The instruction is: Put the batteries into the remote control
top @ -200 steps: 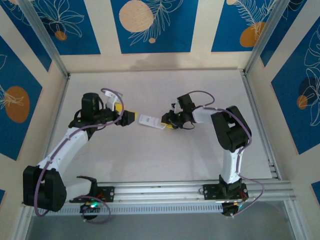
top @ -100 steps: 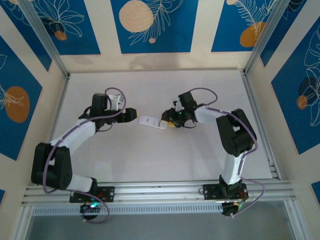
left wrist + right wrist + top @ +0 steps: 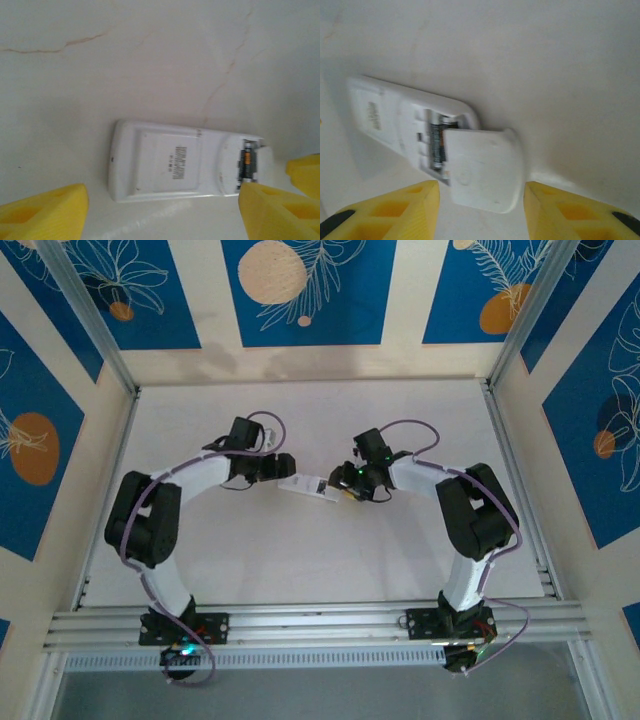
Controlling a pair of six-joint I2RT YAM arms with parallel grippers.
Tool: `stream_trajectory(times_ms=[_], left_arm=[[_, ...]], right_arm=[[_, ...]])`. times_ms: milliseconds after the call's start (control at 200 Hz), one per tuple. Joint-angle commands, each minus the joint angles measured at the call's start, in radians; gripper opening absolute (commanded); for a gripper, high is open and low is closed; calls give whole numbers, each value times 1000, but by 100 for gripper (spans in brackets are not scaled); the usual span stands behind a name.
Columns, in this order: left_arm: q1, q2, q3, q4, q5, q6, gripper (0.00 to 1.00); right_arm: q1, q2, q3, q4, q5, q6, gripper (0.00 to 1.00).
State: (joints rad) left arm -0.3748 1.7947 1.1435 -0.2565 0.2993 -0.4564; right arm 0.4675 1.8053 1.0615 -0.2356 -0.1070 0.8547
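Note:
The white remote control [image 3: 303,486] [image 3: 170,162] [image 3: 380,116] lies back up on the table, its battery bay uncovered at the right end. A dark battery [image 3: 246,165] [image 3: 436,145] sits in that bay. The small white cover piece [image 3: 485,167] lies tilted over the bay's outer part. My left gripper [image 3: 284,468] [image 3: 162,215] is open by the remote's left end, its yellow fingers [image 3: 45,212] wide apart and clear of it. At the bay end my right gripper [image 3: 341,484] [image 3: 482,210] is open, with the cover's lower part between its fingers [image 3: 575,210] and a gap on both sides.
The white table [image 3: 300,550] is walled by blue-and-cream panels [image 3: 305,290] on three sides. An aluminium rail [image 3: 320,620] with both arm bases runs along the near edge. One yellow finger of the right gripper [image 3: 305,170] shows at the right of the left wrist view.
The left arm has come down, bringing its gripper lower by the remote's left end, jaws narrowing. The right gripper stayed at the bay end.

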Motion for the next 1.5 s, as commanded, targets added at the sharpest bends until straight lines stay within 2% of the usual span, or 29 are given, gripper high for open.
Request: stream_trajectory(times_ms=[0, 150, 305, 740, 995, 1496], left_arm=[[-4, 54, 44, -53, 28, 43, 78], [-6, 95, 66, -58, 71, 49, 76], [-6, 127, 81, -76, 60, 63, 73], [-7, 195, 100, -66, 147, 68, 66], [-21, 216, 96, -83, 175, 90, 57], [-45, 251, 129, -189, 110, 231, 51]], right_arm=[[3, -25, -4, -48, 38, -12, 49], [13, 0, -11, -14, 1, -3, 50], [16, 48, 14, 3, -38, 14, 48], [51, 95, 43, -27, -20, 38, 45], [56, 118, 80, -73, 24, 66, 43], [38, 153, 184, -137, 57, 97, 41]])
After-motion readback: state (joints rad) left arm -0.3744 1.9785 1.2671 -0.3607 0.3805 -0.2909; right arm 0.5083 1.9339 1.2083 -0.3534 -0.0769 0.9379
